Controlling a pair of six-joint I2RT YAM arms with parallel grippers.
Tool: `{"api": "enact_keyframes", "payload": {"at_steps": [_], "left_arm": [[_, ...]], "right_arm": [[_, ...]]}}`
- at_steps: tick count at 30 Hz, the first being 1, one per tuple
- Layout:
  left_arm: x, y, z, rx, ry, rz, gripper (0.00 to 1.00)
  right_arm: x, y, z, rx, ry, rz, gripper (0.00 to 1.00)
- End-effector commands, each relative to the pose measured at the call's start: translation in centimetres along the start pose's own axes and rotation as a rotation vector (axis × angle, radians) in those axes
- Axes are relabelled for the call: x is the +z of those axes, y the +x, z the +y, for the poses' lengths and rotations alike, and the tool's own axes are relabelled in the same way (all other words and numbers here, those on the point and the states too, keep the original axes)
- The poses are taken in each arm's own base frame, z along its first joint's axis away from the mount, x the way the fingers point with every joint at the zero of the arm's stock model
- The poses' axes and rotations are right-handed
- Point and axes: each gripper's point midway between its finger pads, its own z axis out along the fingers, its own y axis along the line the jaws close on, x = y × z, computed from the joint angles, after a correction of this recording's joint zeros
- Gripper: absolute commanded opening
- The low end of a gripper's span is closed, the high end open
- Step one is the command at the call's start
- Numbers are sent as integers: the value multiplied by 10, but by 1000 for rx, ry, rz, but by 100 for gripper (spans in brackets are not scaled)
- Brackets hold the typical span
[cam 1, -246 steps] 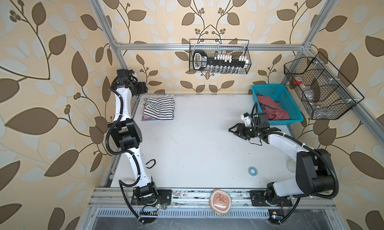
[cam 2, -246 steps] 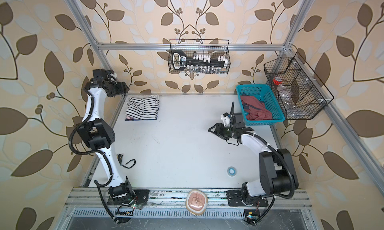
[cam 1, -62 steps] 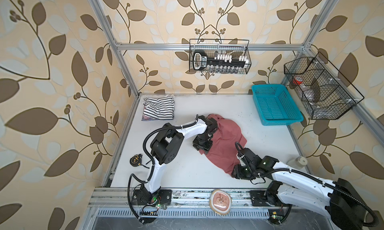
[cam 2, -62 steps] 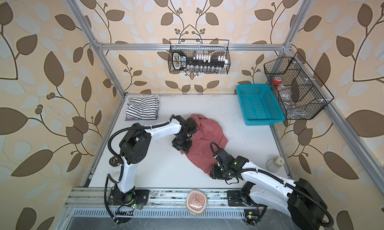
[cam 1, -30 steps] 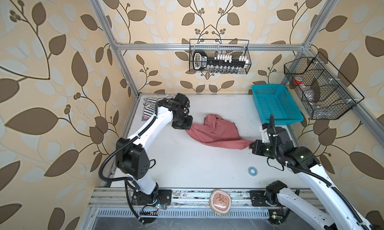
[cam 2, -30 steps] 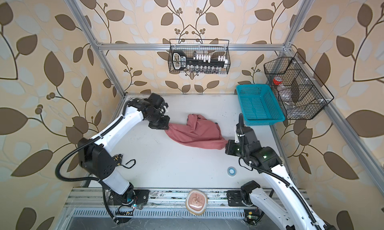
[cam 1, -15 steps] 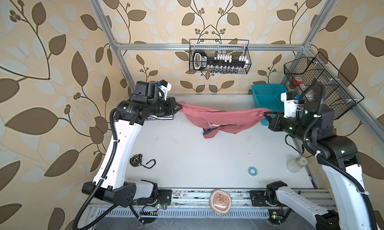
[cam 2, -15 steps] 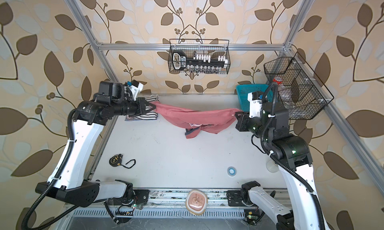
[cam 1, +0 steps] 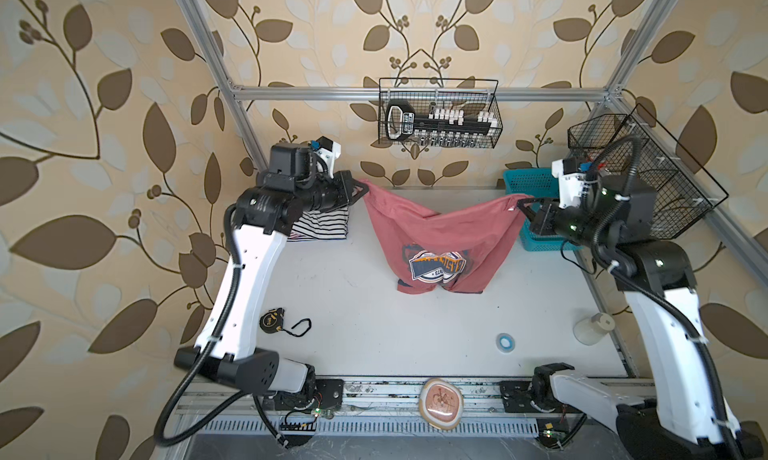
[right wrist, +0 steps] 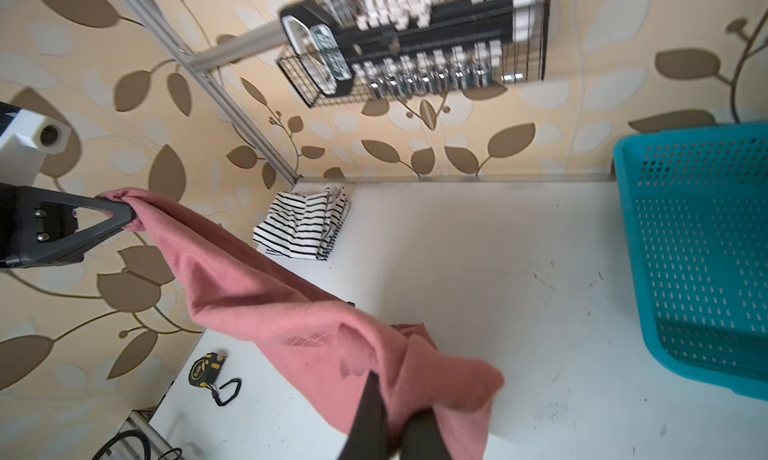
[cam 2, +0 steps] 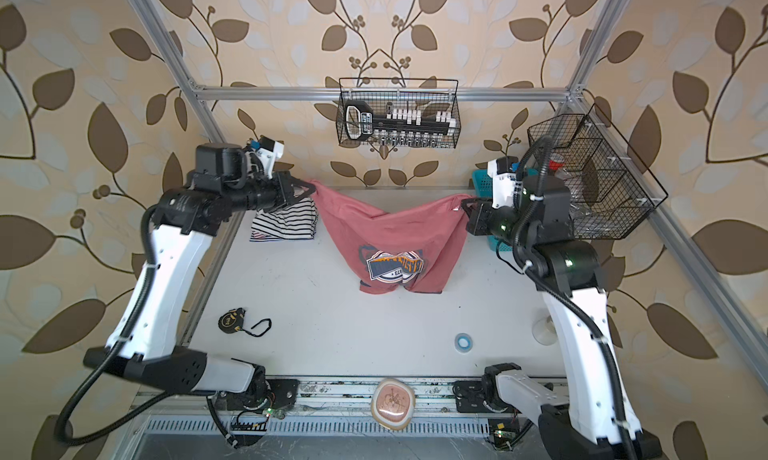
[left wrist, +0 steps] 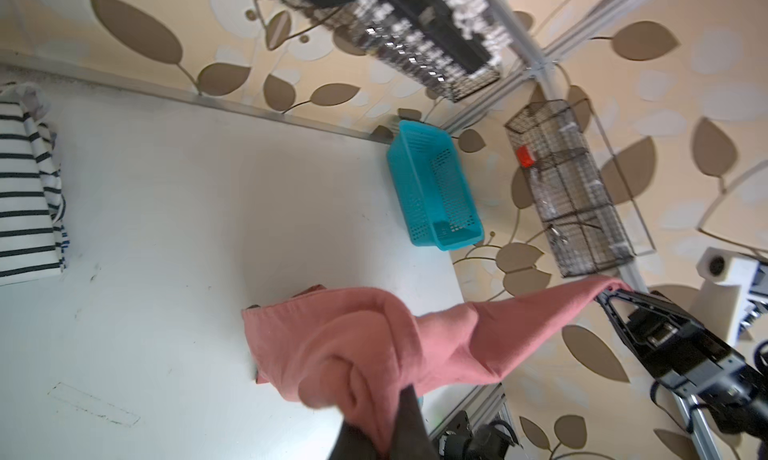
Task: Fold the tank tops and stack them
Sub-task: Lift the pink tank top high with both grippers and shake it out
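**Red top strung between both arms**

The left end effector (cam 1: 363,189) and right end effector (cam 1: 520,204) are each clamped on an upper corner of the dusty red tank top (cam 1: 432,233), which hangs between them above the counter (cam 1: 365,329). Both top views show its printed graphic (cam 2: 395,267); the wrist views show only plain cloth. The right wrist view shows the folded black-and-white striped tank top (right wrist: 301,223) unobstructed, at the counter's far left corner.
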Motion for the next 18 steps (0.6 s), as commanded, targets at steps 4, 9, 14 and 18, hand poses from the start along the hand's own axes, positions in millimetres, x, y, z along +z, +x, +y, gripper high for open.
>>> {"api": "enact_keyframes", "payload": {"at_steps": [4,9,14,18], "left_arm": [[40,-129,-13,-8,147,-184,0],[-37,-198,-86,51,492,-437,0],[-97,-181,-117,200,502,-561,0],[-105,-148,-108,242,430,-538,0]], "right_arm": [[55,-80,-7,26,-118,-64,0],[12,-174,34,-38,-274,-318,0],[-39,-195,67,-146,-355,-470,0],[-34,-156,61,-148,-361,-416,0]]}}
